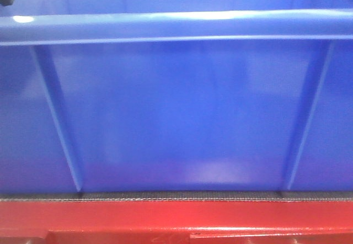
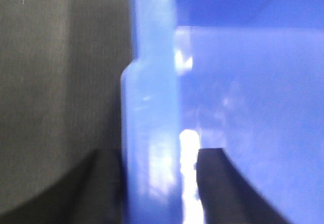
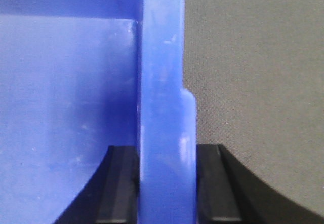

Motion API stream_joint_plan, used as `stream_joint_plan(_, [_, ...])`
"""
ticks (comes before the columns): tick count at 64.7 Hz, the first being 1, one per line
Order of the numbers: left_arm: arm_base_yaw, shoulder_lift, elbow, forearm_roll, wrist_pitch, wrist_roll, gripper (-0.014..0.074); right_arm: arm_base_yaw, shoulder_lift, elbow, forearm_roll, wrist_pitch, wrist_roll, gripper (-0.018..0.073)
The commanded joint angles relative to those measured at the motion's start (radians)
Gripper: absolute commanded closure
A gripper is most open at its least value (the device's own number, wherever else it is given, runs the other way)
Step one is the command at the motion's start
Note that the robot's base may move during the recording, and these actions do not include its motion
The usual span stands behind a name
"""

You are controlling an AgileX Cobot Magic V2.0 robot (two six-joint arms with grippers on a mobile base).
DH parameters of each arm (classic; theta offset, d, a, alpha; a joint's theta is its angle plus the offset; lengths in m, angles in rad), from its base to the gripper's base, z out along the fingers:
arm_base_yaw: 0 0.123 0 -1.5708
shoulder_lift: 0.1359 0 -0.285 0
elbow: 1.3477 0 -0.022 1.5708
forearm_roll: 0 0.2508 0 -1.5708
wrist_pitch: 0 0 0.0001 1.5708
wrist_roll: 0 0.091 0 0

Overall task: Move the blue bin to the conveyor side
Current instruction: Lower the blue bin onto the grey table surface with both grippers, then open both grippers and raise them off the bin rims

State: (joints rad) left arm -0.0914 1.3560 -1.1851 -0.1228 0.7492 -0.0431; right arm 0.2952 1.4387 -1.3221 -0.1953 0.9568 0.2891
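"Where is the blue bin (image 1: pixel 182 117) sitting?"

"On the grey belt (image 1: pixel 176 196), red frame (image 1: pixel 165 219) at 6 o'clock."

"And the grippers?"

"The left gripper (image 2: pixel 158 183) and right gripper (image 3: pixel 167 183) are each pinching a bin wall (one finger inside, one outside)."

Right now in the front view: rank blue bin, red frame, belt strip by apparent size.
1. The blue bin, which fills most of the view, though it sits very close to the camera.
2. The red frame, a band along the bottom.
3. The belt, only a thin dark sliver showing under the bin.
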Motion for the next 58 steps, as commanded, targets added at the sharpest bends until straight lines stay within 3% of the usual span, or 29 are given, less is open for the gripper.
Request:
stream_joint_plan(1, [-0.014, -0.012, -0.017, -0.039, -0.060, 0.011, 0.0237, 0.004, -0.007, -0.013, -0.005, -0.054, -0.003, 0.0249])
stream_joint_plan(6, [-0.014, -0.012, -0.017, -0.039, -0.073, 0.011, 0.0188, 0.004, -0.007, -0.013, -0.015, -0.064, -0.003, 0.0127])
stream_joint_plan(11, [-0.014, -0.012, -0.017, -0.036, -0.096, 0.011, 0.0169, 0.004, -0.007, -0.017, -0.034, -0.074, -0.003, 0.0071])
stream_joint_plan(24, [-0.014, -0.038, -0.058, -0.036, -0.102, 0.011, 0.0230, 0.004, -0.009, -0.107, -0.048, 0.000, -0.003, 0.0080])
stream_joint_plan(30, [-0.014, -0.061, -0.107, -0.034, -0.067, 0.011, 0.0403, 0.004, -0.009, -0.180, -0.048, 0.043, -0.003, 0.0169])
stream_joint_plan(37, [-0.014, -0.095, -0.158, -0.032, -0.064, 0.011, 0.0643, 0.004, -0.009, -0.279, -0.048, 0.084, -0.003, 0.0430])
stream_joint_plan(43, [-0.014, -0.116, -0.172, -0.032, -0.135, 0.011, 0.0582, 0.004, -0.009, -0.340, -0.046, 0.084, -0.003, 0.0660])
stream_joint_plan(51, [-0.014, -0.135, -0.179, -0.012, -0.238, 0.011, 0.0572, 0.004, -0.009, -0.386, -0.006, 0.079, -0.003, 0.0629])
stream_joint_plan(58, [-0.014, -0.147, -0.199, 0.005, -0.234, 0.011, 0.0582, 0.004, -0.009, -0.436, -0.006, 0.095, -0.003, 0.0629])
